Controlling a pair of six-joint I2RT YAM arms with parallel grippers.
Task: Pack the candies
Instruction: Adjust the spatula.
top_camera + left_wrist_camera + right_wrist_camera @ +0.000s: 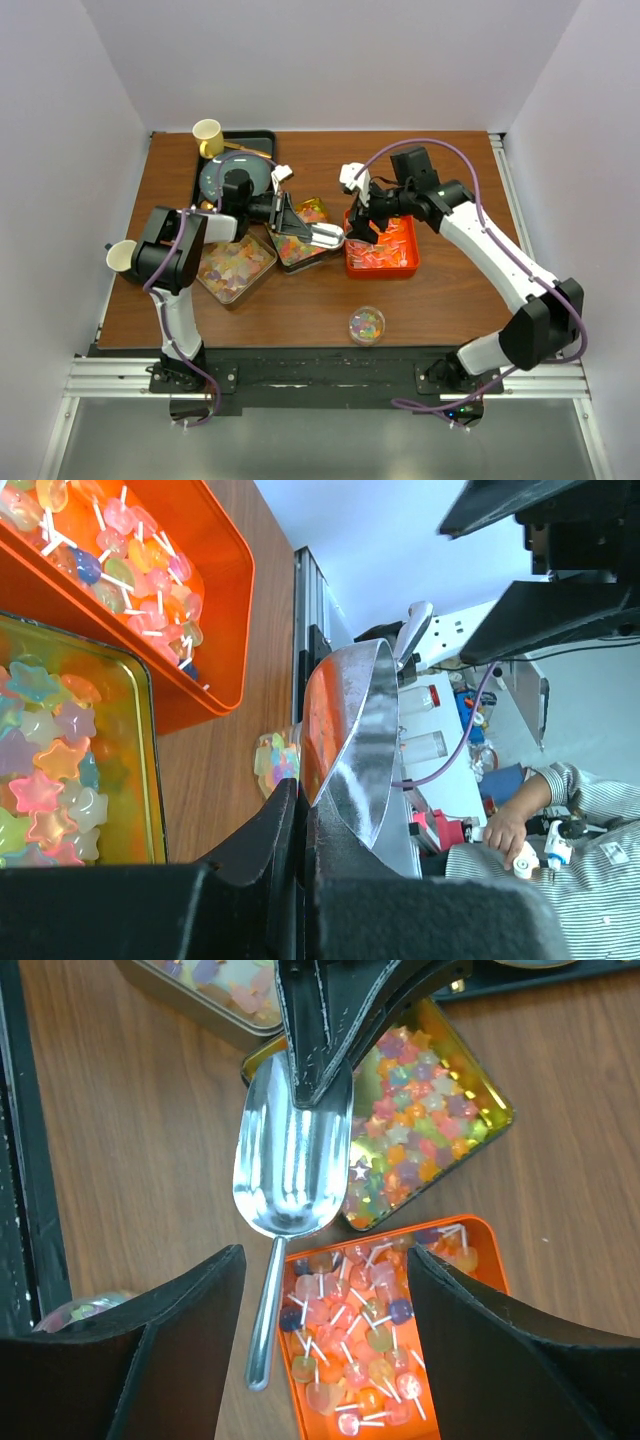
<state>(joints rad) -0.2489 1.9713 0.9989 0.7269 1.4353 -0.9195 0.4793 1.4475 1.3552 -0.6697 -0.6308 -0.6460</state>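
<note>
- Worktop (pixel 440 180): brown wood, carrying the trays and tins.
- Left end effector (pixel 318 1075): fingers together, clamped on the mouth end of the metal scoop (pixel 295 1175), which hangs beside the gold tin (pixel 497 1110).
- Right end effector (pixel 325 1260): fingers spread apart, gripping nothing, hovering over the orange tray (pixel 492 1250) and the scoop's handle.
- Orange tray: holds lollipop candies (pixel 350 1345).
- Gold tin: just beside the orange tray, holds star candies (pixel 410 1125).
- Round tub (pixel 367 309): near the worktop's front edge, well apart from both end effectors, holds multicolour candies (pixel 367 326).
</note>
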